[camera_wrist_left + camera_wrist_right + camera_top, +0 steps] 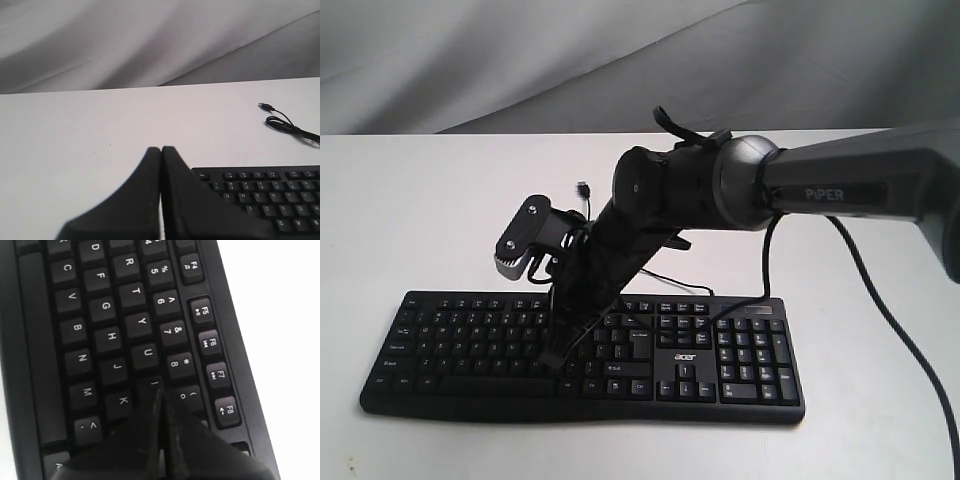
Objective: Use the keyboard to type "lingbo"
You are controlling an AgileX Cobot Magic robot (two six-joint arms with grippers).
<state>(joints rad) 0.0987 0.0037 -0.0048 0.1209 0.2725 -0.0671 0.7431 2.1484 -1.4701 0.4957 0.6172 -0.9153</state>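
The black keyboard (740, 362) with white legends and an "acer" logo lies across the front of the white table. My right gripper (556, 358) reaches across from the right and points down onto the letter keys left of the middle. In the right wrist view the right gripper (161, 391) is shut and empty, its tips at the I key (151, 384), beside the 9 key (191, 396). My left gripper (161, 148) is shut with nothing in it, held up and pointing nearly level. The left gripper does not show in the exterior view.
The keyboard's thin black USB cable (286, 123) lies loose on the table behind it, its plug (583, 187) unconnected. The right arm's own black cable (885, 305) hangs over the table at the right. A grey cloth backdrop (520, 60) closes off the rear.
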